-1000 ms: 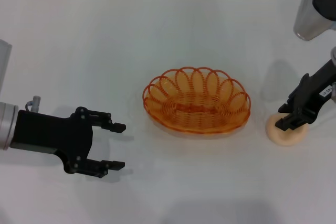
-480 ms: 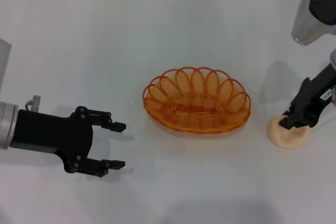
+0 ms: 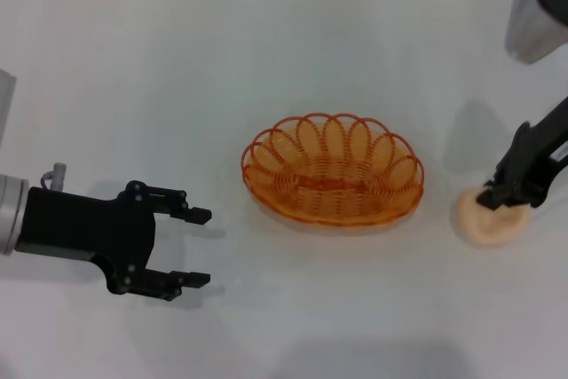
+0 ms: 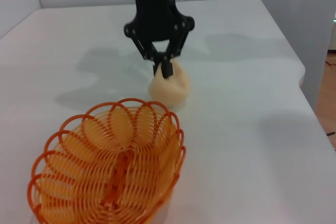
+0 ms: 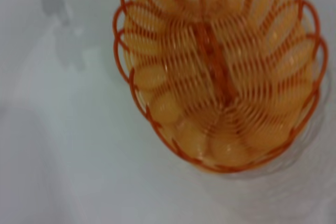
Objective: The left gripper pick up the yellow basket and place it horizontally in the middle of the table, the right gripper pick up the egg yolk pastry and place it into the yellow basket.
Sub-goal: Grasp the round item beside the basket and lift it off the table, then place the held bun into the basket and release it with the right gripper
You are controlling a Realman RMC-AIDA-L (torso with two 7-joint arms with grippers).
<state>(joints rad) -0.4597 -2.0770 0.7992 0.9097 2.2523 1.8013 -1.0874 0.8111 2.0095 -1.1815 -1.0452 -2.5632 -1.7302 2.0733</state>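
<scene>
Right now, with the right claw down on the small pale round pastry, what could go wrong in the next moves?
1. The right gripper has its fingertips pressed close together into the top of the soft, pale beige egg yolk pastry; the pinch looks shallow, so it may dent the pastry or slip off when lifting.
2. The orange-yellow woven wire basket has a raised looped rim; a low carry might hit it.
3. The left gripper is parked open above the white table, apart from the basket, so nothing steadies it.

The scene is lit brightly and evenly from above. Soft grey shadows are cast on the table (image 3: 284,68) beside the left gripper (image 3: 201,248) and behind the right gripper (image 3: 493,199). The yellow basket (image 5: 220,72) is rendered noticeably blurred in the right wrist view; the other views are sharper.
</scene>
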